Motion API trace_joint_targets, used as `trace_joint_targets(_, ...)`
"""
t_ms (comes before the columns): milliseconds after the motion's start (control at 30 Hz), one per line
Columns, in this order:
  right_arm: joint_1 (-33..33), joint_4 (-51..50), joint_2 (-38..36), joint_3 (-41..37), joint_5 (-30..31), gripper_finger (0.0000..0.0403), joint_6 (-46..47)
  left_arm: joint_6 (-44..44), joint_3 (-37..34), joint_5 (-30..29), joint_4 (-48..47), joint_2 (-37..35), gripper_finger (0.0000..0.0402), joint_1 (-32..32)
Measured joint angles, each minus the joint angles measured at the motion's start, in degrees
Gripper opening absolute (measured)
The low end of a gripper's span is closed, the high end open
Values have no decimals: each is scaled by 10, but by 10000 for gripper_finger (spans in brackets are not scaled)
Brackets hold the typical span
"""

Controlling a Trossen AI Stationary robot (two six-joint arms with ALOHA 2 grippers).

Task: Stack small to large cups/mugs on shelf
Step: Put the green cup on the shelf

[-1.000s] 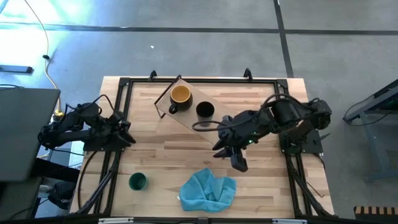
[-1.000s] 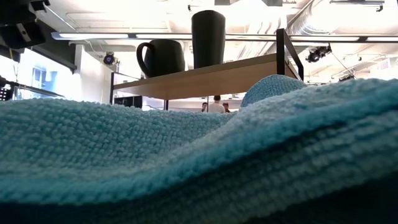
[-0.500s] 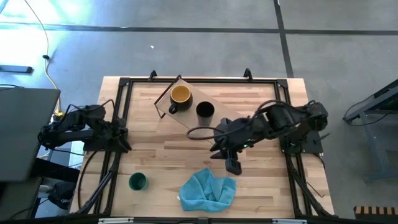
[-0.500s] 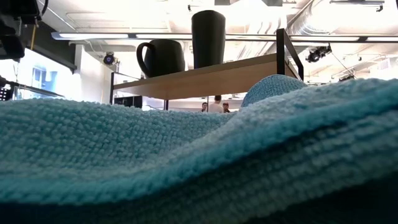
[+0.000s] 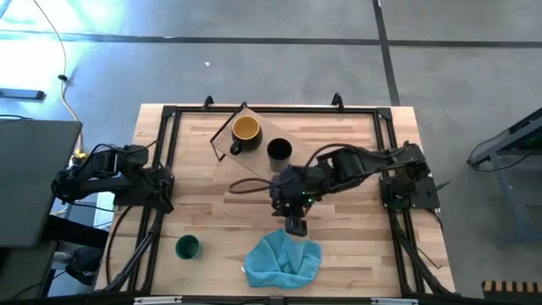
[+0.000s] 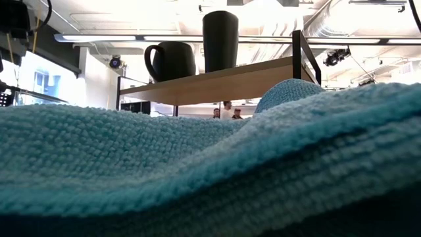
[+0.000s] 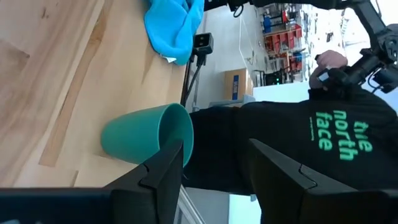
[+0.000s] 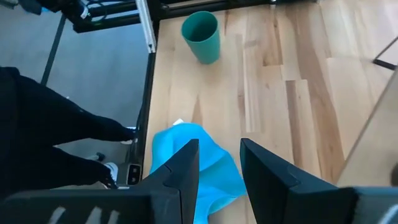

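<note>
The shelf (image 5: 254, 159) stands slantwise at the table's far middle. On it stand the yellow-orange mug (image 5: 246, 129) and the black cup (image 5: 279, 151); both also show in the low view, the mug (image 6: 171, 60) and the cup (image 6: 220, 39) on the board (image 6: 217, 82). The green cup (image 5: 187, 247) stands upright on the table near the front left; it also shows in the left wrist view (image 7: 149, 134) and the right wrist view (image 8: 202, 36). My right gripper (image 5: 294, 224) is open and empty, high over the table, by the far edge of the teal cloth (image 5: 284, 258) as seen in the high view. My left gripper (image 5: 161, 191) is open and empty at the table's left rail.
The teal cloth lies bunched at the front middle and fills the low view's foreground (image 6: 210, 171). Black rails (image 5: 161, 152) frame the table. A person in a black shirt (image 7: 298, 124) stands beyond the table's near edge. Bare wood lies between the green cup and the shelf.
My right gripper has reached out toward the table's left edge and a little toward the near edge, from right of the shelf's end to high over the table, by the teal cloth's far edge as seen in the high view. The cups and the cloth have stayed where they were.
</note>
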Motion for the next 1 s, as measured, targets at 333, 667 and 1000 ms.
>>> trace_joint_targets(333,-25,-1,0,0,7,108,-26,48,0,8,-5,26,147,0)
trace_joint_targets(667,-40,-11,0,0,5,108,-41,63,0,30,96,70,51,0)
trace_joint_targets(1000,-54,-12,0,0,-3,108,-62,62,1,39,292,129,42,0)
